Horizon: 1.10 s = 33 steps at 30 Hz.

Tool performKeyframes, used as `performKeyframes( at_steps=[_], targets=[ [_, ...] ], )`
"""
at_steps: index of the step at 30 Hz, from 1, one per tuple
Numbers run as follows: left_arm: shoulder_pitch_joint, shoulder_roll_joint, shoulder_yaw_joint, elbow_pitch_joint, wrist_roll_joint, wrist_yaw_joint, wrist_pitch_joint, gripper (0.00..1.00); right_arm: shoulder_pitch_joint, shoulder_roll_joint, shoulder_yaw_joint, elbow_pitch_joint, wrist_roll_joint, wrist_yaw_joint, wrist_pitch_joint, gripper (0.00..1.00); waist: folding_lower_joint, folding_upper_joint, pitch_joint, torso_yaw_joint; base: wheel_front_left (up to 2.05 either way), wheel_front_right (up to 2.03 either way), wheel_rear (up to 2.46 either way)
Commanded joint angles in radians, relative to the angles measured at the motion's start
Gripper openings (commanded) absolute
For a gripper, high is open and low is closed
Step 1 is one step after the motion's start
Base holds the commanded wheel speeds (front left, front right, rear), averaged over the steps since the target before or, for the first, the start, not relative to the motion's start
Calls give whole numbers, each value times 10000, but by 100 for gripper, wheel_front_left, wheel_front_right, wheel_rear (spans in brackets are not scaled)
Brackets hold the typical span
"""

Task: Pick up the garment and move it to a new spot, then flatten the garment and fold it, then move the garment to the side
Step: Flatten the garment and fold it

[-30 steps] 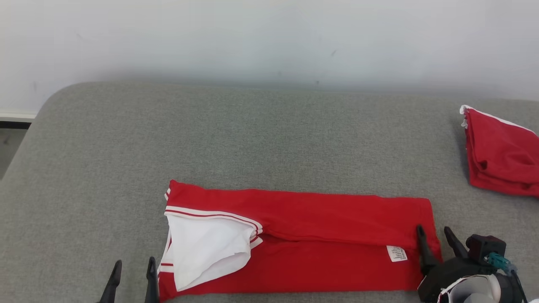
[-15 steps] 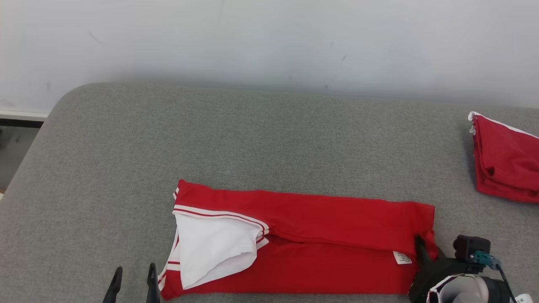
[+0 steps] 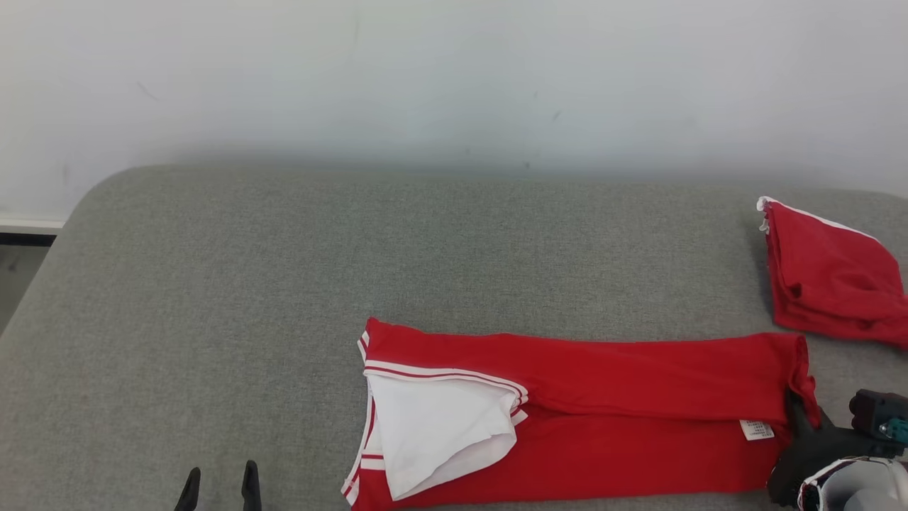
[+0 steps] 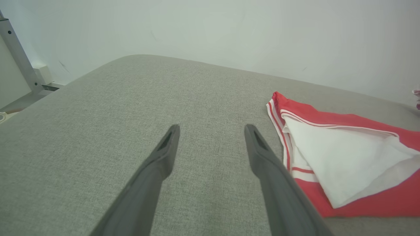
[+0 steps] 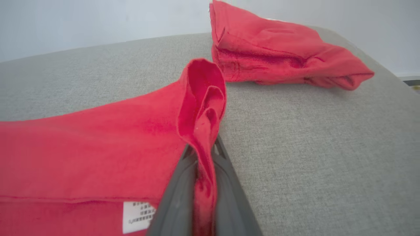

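The garment [image 3: 603, 397] is a red top folded into a long strip, its white inside showing at the left end, and it lies along the front of the grey cushion [image 3: 284, 284]. My right gripper [image 3: 798, 408] is shut on the strip's right edge. In the right wrist view the red cloth [image 5: 98, 141] bunches upward between the closed fingers of that gripper [image 5: 203, 152]. My left gripper [image 3: 218, 481] stands open at the lower left over bare cushion, apart from the garment. The left wrist view has the left gripper [image 4: 211, 129] with the striped end of the garment [image 4: 344, 147] to its right.
A second folded red garment [image 3: 830, 284] lies at the cushion's far right, also in the right wrist view as a red bundle [image 5: 272, 49] just beyond the held edge. A pale wall [image 3: 454, 78] rises behind. The cushion rounds off at its left corner, with floor [image 3: 14, 270] beyond.
My right gripper has shut on the garment's right edge and dragged the whole strip to the right. The head camera tilted a little. My left gripper stayed open in place.
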Motion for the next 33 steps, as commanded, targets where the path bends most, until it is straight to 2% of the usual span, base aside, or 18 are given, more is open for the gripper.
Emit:
performKeyframes(
  at_steps=[1, 6, 13, 18, 25, 30, 33],
  targets=[
    [201, -9, 71, -8, 41, -13, -22, 100, 214, -9, -17, -258, 110, -28, -24, 0, 0, 0, -109, -126, 0, 0, 0],
    [298, -11, 160, 57, 11, -14, -22, 100, 431, 495, 196, -1794, 1437, -26, 265, 0, 0, 0, -247, -228, 0, 0, 0],
    [360, -10, 229, 121, 33, -14, -22, 100, 1089, 950, 1312, -5431, 3452, -26, 1882, 0, 0, 0, -314, -176, 0, 0, 0],
    [250, -9, 131, 181, 85, -14, -22, 100, 1351, 1675, 1892, -6956, 4209, -26, 2713, 0, 0, 0, -324, 48, 0, 0, 0],
    [-6, -9, -143, 323, 39, -15, -22, 100, 810, 2617, 2474, -6789, 4044, -26, 2916, 0, 0, 0, -219, 484, 0, 0, 0],
    [-335, -7, -572, 519, -85, -15, -22, 100, -38, 2926, 2904, -5694, 4230, -25, 2567, 0, 0, 0, -4, 1047, 0, 0, 0],
    [-587, -7, -915, 628, -120, -15, -22, 100, -575, 2958, 3475, -4965, 4741, -25, 2208, 0, 0, 0, 99, 1422, 0, 0, 0]
  ],
)
